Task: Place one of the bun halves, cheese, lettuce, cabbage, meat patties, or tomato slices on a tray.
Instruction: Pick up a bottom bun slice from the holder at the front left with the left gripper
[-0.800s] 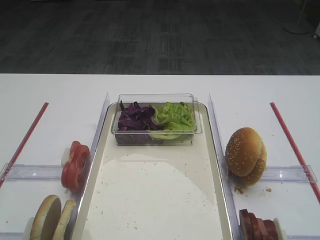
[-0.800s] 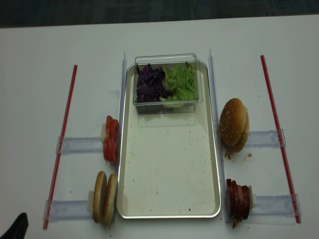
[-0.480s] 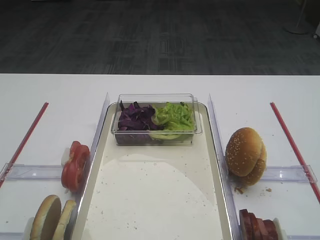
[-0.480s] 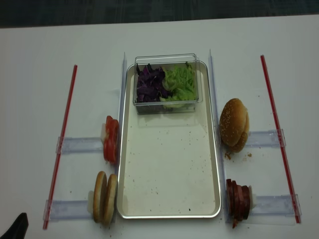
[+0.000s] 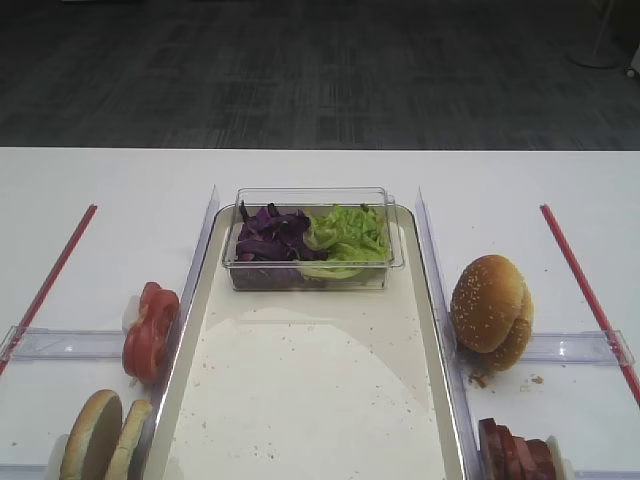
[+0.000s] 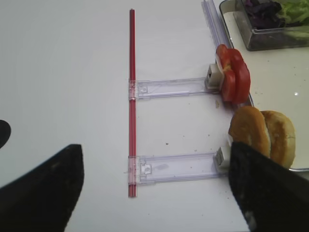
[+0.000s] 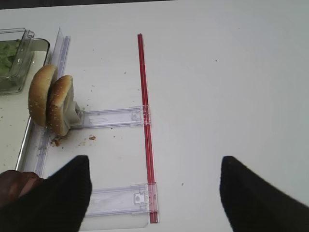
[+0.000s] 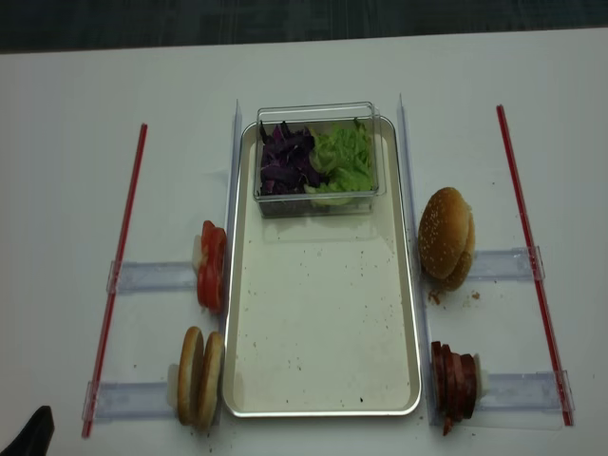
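White tabletop (image 5: 100, 180), exterior high: tray (image 5: 300, 400) bare except the clear box of cabbage (image 5: 268, 235) and lettuce (image 5: 350, 232); tomato slices (image 5: 150, 330), bun halves (image 5: 105, 440), meat patties (image 5: 515, 452) sit racked beside it, so nothing placed yet. Right wrist: right end effector (image 7: 154, 193) wide open, empty, well away from the sesame buns (image 7: 50, 104). Left wrist: left end effector (image 6: 154, 193) wide open, empty, well short of the bun halves; realsense view agrees, whole task remains.

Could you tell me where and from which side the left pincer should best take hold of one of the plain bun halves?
Probably the outer bun half, by its rim. Both halves stand on edge in the clear holder, faces together, so come from above with the open left pincer, one finger on the crust, one between the halves.
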